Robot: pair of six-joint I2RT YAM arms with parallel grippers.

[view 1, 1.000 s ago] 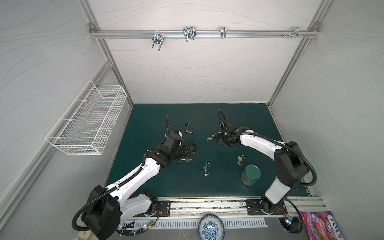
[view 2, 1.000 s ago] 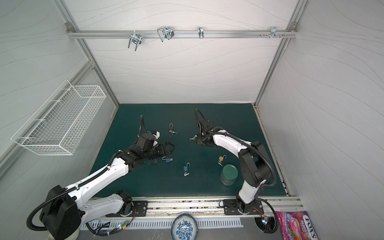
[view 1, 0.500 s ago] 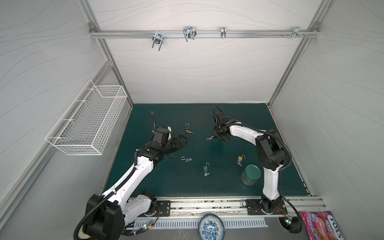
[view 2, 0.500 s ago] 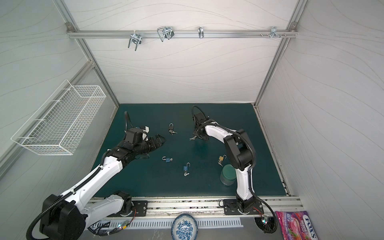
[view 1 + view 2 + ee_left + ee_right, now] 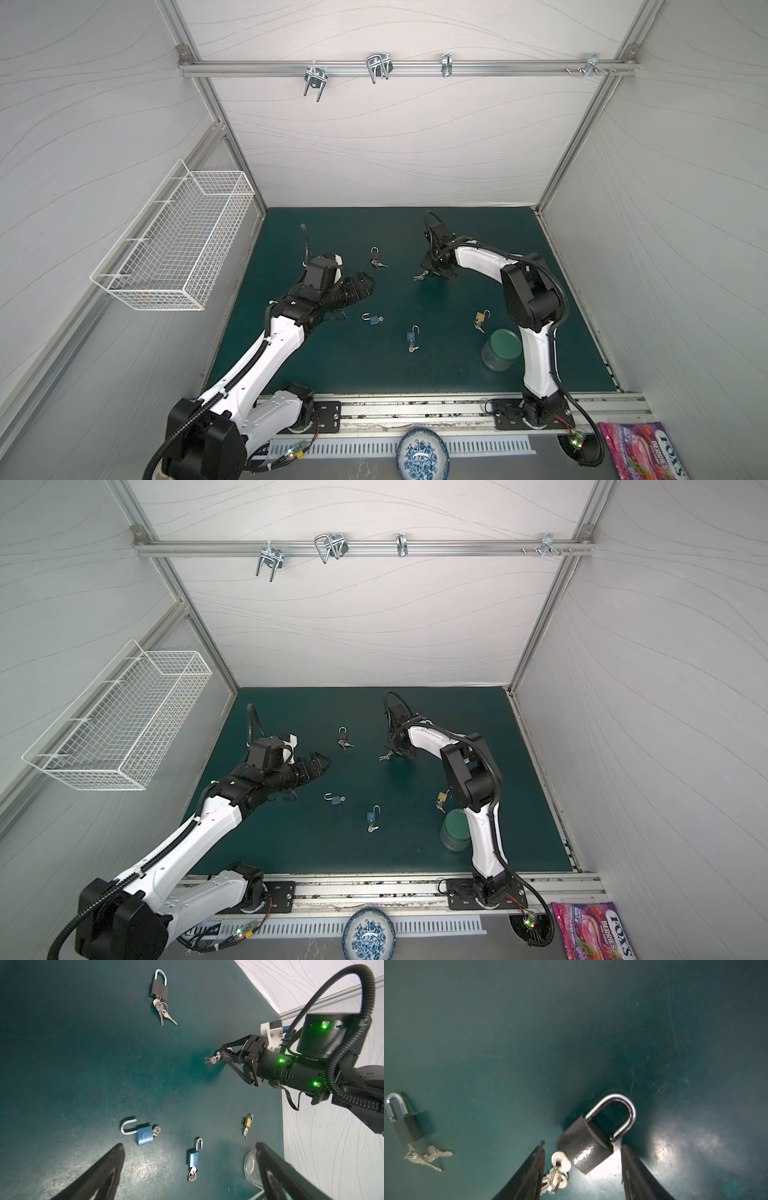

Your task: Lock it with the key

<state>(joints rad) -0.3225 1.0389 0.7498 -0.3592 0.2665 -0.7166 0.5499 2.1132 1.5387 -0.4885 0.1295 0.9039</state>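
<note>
5 padlocks (image 5: 375, 320) and 1 jar (image 5: 502, 348) lie on the mat (image 5: 457, 374).

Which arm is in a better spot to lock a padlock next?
Right. The right gripper straddles the dark padlock and its key; the left gripper hangs open, away from every lock.

Pink sweet bag (image 5: 594, 931) lying at the near right corner, outside the green mat, large white lettering "FOX'S", smaller word "BERRIES" alongside it
</note>
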